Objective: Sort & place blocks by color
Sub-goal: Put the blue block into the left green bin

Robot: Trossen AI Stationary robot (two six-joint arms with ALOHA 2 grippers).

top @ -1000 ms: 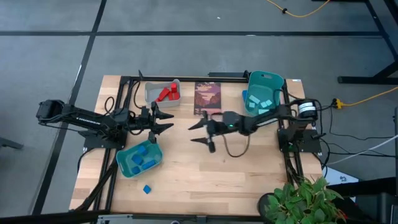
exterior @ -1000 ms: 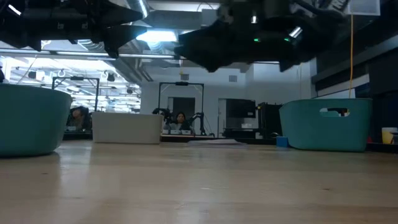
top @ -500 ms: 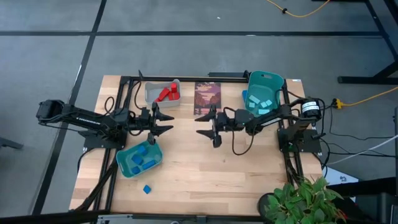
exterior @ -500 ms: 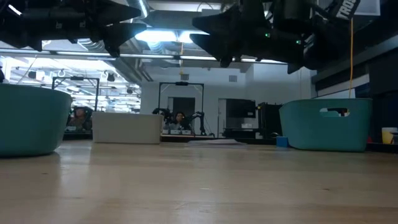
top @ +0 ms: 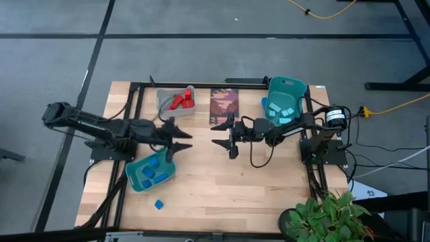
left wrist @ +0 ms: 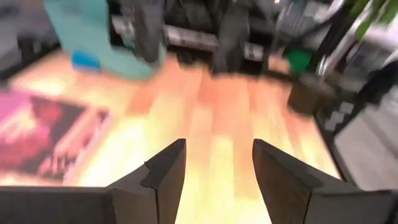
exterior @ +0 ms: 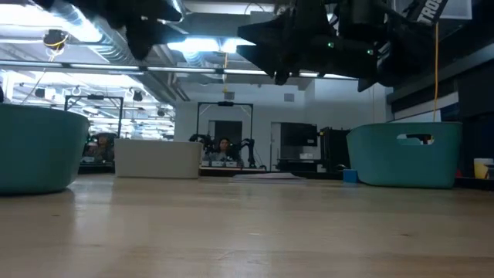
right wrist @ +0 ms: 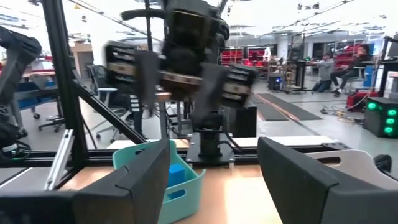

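A wooden table (top: 201,195) seen from above, with two dark robot arms reaching toward its middle. Nearest the front edge, one dark blue block (top: 158,204) lies alone on the bare wood. Just behind it sits a teal bin (top: 136,180) holding several more dark blue blocks (top: 153,169). The left gripper (top: 180,140) hovers over the far edge of this bin, its fingers spread apart and empty. Across an open stretch of table, the right gripper (top: 220,134) hangs in the air facing it, fingers also spread with nothing between them; a black cable (top: 259,161) loops below that arm. Farther back, along the far edge, a grey bin (top: 164,102) on the left holds red blocks (top: 181,101). A dark picture card (top: 224,105) lies flat in the middle. On the right, a taller teal bin (top: 290,86) holds light cyan blocks (top: 281,111). A green potted plant (top: 326,214) stands on the table's front right corner. From table height, a person (exterior: 224,147) sits in the room far behind.
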